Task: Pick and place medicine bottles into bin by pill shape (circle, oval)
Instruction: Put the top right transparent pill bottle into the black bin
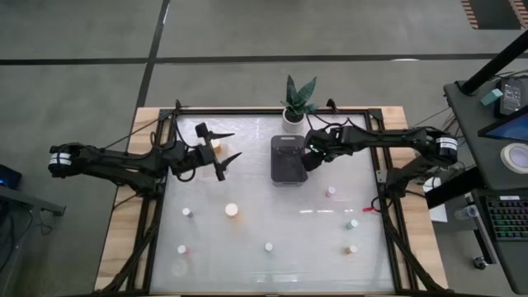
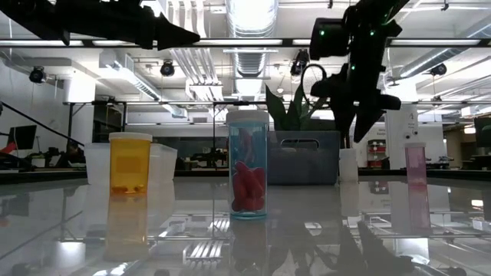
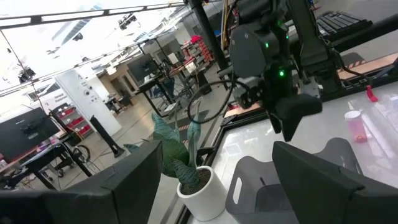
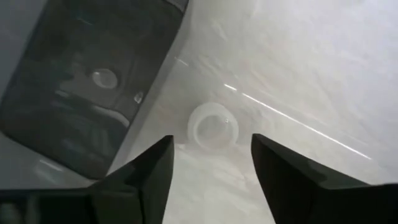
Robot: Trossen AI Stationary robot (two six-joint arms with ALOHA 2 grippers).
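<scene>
Below my right fingers, the bin [image 1: 289, 159] is sitting partly under the left-hand pad, its dark wall running close beside the white-capped bottle [image 4: 212, 126] that I am looking down on. My right gripper [image 4: 211, 165] is hovering with its fingers spread, empty, and the cap is lying between the two tips, near the middle of the gap and touching neither.

Risk noted: if I descend from this pose, the finger nearest the bin may strike the bin's rim or wall before it reaches the bottle, shoving the bin or tipping the bottle over. The bottle is small and light; an off-centre closure could squirt it sideways across the slick, reflective table [image 1: 272, 223].

My left gripper [image 1: 224, 145] is waiting well off to the other side of the bin, fingers also spread and holding nothing, pointing toward the potted plant [image 1: 297, 101]. No collision risk between the arms at present, I judge.

Remaining bottles are standing scattered well apart from both sets of fingers: an orange one [image 1: 232, 210], a pinkish one [image 1: 331, 191], several smaller ones farther off. I cannot read the pill shape from above, so mis-sorting is also possible.
</scene>
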